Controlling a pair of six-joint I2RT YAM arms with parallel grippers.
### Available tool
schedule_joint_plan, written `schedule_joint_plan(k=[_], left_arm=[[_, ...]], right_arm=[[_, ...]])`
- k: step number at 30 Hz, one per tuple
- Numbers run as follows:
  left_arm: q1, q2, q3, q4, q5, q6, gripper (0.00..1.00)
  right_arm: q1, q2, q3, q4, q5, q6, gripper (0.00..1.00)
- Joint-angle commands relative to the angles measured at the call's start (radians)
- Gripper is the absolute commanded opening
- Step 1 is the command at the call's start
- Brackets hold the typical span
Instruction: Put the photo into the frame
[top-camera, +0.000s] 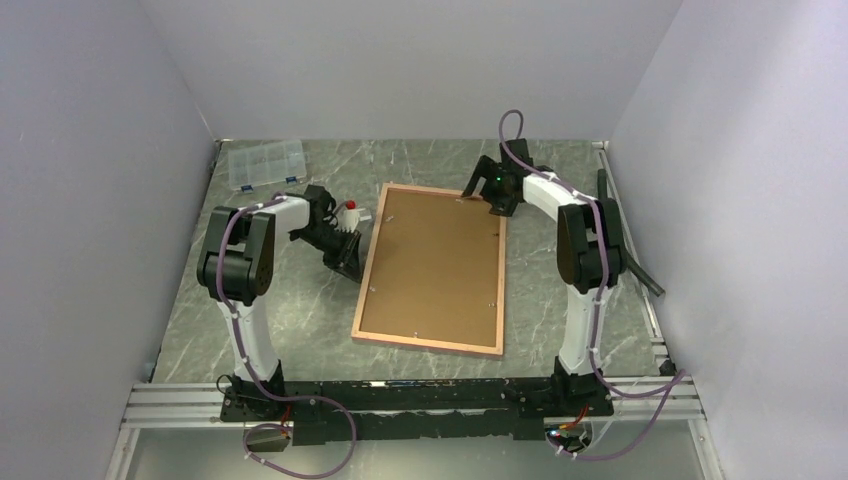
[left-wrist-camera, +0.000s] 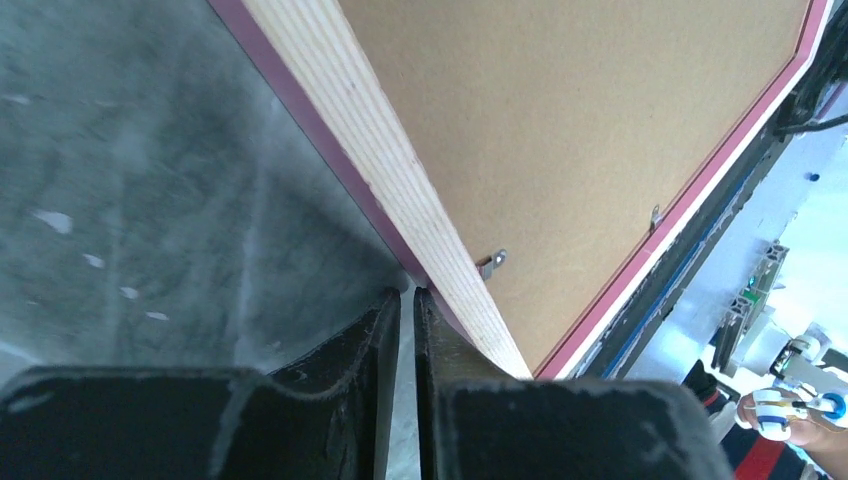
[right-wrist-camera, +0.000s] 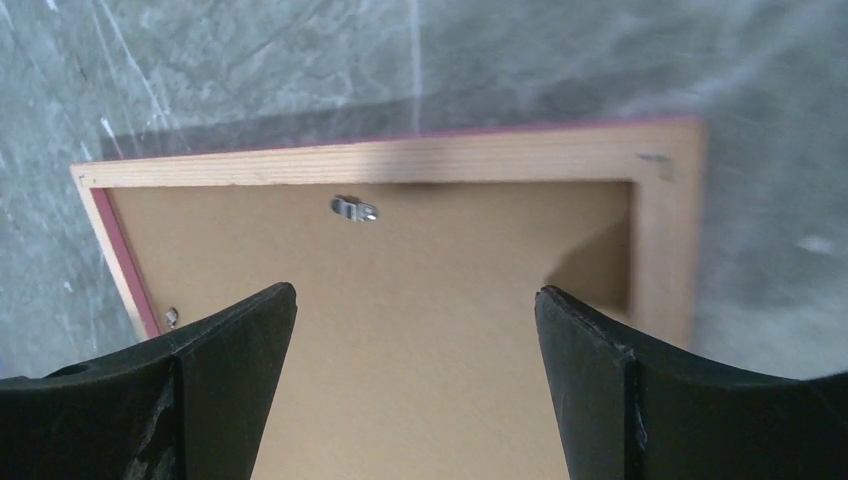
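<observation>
Nearly closed, the black fingers of the left gripper (left-wrist-camera: 407, 295) nose against the left rail of the frame (left-wrist-camera: 375, 150), apparently to steady or pry it. It lies face down on the table (top-camera: 270, 310) with the brown backing board (top-camera: 435, 265) fitted. Over its far edge the right gripper (right-wrist-camera: 415, 300) hovers wide open. No photo is in view.

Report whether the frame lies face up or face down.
Face down: the frame shows its tan wooden back, brown backing board and metal clips upward.
</observation>
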Motion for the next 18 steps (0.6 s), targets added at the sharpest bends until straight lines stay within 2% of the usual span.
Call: schedule_joint_plan(k=[1,3,5,7,11,18], left_arm=[[-0.023,-0.040,-0.030,-0.049,-0.002,0.080,0.17],[-0.030,-0.051,-0.043,-0.057,-0.010,0.091,0.17],[-0.030,-0.070,-0.054,-0.065,-0.019,0.097,0.16],[-0.028,-0.096,-0.060,-0.073,-0.023,0.103,0.16],[-0.016,-0.113,-0.030,-0.103,-0.013,0.111,0.15],[0.000,-0.104,0.005,-0.098,-0.031,0.120,0.15]], right_arm=[[0.056,0.103,0.128,0.004,-0.164,0.015,0.93],[0.078,0.135,0.195,-0.042,-0.158,0.000,0.93],[0.072,0.105,0.194,-0.042,-0.135,-0.006,0.94],[0.050,0.045,0.147,0.001,-0.136,-0.007,0.94],[0.004,-0.035,0.111,-0.022,-0.110,-0.024,0.95],[-0.088,-0.146,-0.055,-0.004,0.024,-0.036,0.97]])
